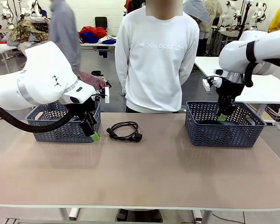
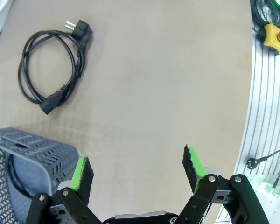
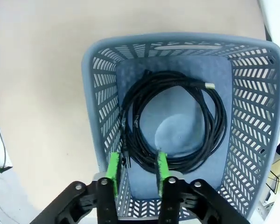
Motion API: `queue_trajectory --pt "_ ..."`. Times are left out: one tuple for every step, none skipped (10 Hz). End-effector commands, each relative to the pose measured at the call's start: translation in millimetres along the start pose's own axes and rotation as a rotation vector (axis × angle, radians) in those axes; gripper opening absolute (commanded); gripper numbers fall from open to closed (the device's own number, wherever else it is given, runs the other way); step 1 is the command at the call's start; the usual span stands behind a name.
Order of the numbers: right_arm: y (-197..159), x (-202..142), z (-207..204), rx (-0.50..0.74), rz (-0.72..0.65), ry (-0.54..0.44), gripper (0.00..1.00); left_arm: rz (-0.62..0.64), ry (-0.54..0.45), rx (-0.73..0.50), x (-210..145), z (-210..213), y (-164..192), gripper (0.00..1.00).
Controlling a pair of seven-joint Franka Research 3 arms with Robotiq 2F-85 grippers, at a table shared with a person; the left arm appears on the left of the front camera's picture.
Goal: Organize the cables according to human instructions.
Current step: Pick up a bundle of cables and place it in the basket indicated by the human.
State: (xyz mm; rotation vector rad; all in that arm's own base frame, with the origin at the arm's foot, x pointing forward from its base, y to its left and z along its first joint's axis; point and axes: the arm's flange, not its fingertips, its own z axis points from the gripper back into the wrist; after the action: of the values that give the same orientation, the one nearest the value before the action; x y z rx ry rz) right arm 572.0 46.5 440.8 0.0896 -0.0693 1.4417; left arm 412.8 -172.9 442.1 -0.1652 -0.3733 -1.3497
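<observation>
Cable coil (image 1: pixel 125 131) lies on open table (image 1: pixel 154 177), between baskets (image 1: pixel 224 125).

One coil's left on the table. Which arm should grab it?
Left, probably. The left gripper hangs open beside the loose coil. The right gripper is down in the right basket over another coil.

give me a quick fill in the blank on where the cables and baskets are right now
1. The coiled cable on the bare table lies between two ____.
2. The right gripper hangs over the right basket, which holds a coiled ____.
3. The left gripper has its jaws ____, with nothing between them.
4. The person stands at the ____ side of the table.

Missing words: baskets; cable; open; far
</observation>
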Motion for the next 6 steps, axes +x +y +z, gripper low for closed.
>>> queue_trajectory --pt "-6.1 4.6 10.9 0.001 -0.003 -0.019 0.58 -0.001 0.003 -0.001 -2.2 2.0 1.0 1.0" --pt "-6.8 5.9 14.0 -0.002 -0.003 -0.016 0.7 -0.001 0.003 -0.001 -2.2 2.0 1.0 1.0" --pt "-7.9 6.8 16.6 0.001 -0.007 -0.016 0.77 -0.001 0.003 -0.001 -2.2 2.0 1.0 1.0" --pt "-9.0 8.1 18.5 0.006 -0.008 -0.013 0.9 -0.001 0.003 -0.001 -2.2 2.0 1.0 1.0" --pt "-9.4 9.3 20.2 0.008 -0.007 -0.009 0.97 -0.001 0.003 -0.001 -2.2 2.0 1.0 1.0" --pt "-10.1 11.1 21.1 0.013 -0.005 -0.004 1.0 -0.001 0.003 -0.001 -2.2 2.0 1.0 1.0"
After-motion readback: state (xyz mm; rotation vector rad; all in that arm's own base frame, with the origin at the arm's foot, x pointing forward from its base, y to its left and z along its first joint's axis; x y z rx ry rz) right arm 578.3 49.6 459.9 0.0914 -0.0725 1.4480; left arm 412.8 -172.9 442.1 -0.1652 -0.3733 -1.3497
